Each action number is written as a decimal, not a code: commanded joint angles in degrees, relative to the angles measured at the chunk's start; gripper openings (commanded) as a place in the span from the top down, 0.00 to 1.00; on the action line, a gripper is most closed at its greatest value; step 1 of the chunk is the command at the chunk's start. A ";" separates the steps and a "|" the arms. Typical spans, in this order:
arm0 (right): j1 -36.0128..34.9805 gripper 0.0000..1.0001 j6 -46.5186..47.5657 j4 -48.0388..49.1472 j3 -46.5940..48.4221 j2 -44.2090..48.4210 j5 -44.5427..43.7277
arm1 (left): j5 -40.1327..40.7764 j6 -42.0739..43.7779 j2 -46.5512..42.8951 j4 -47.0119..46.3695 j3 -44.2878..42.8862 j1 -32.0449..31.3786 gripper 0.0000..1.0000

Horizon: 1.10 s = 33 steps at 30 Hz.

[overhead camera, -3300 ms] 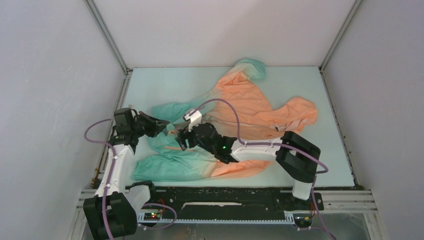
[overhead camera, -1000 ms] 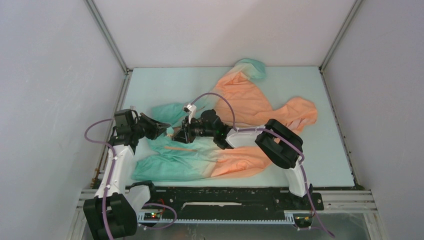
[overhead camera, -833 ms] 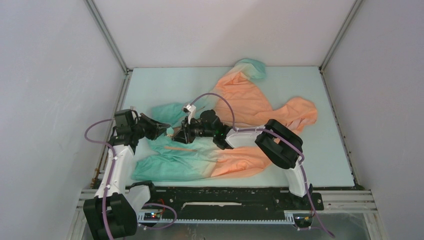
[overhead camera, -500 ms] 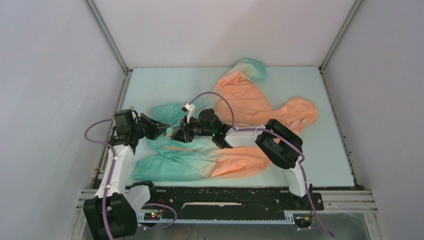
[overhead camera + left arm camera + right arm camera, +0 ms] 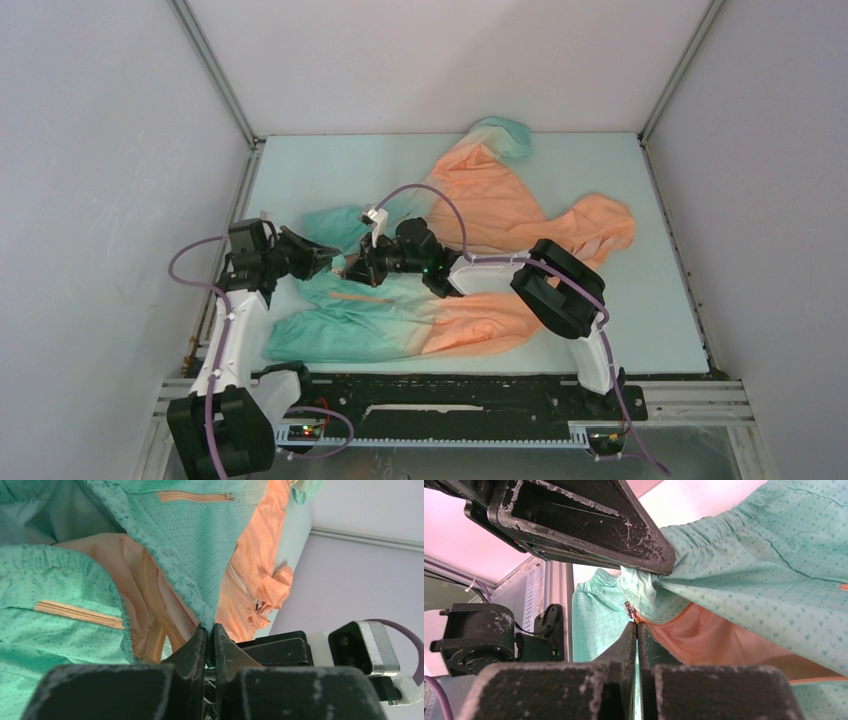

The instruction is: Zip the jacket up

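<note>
The jacket (image 5: 500,205) lies spread on the table, teal at the left and orange toward the hood at the right. My left gripper (image 5: 335,258) is shut on a teal hem corner (image 5: 202,602), pinched between its tips (image 5: 210,627) and lifted. My right gripper (image 5: 354,268) faces it, almost touching. In the right wrist view its jaws (image 5: 637,625) are shut, with the tips against the orange zip edge (image 5: 659,624) just under the small metal slider (image 5: 628,610). Whether they pinch the zip edge I cannot tell. An orange pocket zip (image 5: 195,496) shows on the teal front.
The right arm's elbow (image 5: 560,285) hangs over the jacket's orange middle, its purple cable (image 5: 440,205) looping above. The pale table (image 5: 330,170) is boxed in by white walls, with a metal frame rail (image 5: 240,200) on the left. The left arm's base (image 5: 225,430) stands at the near edge.
My right gripper has crept a little left toward the left gripper and its jaws have closed. The left arm and the held hem have stayed put.
</note>
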<state>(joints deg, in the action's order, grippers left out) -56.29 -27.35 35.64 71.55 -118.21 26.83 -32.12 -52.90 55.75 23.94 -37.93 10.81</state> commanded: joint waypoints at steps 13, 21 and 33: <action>0.02 1.00 0.64 2.42 2.25 1.13 1.82 | 2.92 9.63 -2.58 -0.71 2.06 0.62 0.51; 0.04 1.00 0.89 2.09 2.23 1.49 1.73 | 3.15 10.96 -2.06 -1.41 3.63 0.17 0.55; 0.34 1.00 2.02 -10.37 6.55 1.97 -0.17 | 6.27 16.84 -2.32 2.31 0.69 -0.32 1.00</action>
<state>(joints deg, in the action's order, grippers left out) -56.23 -26.63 31.70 73.45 -118.21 28.47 -28.05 -40.97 54.02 23.79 -35.16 10.85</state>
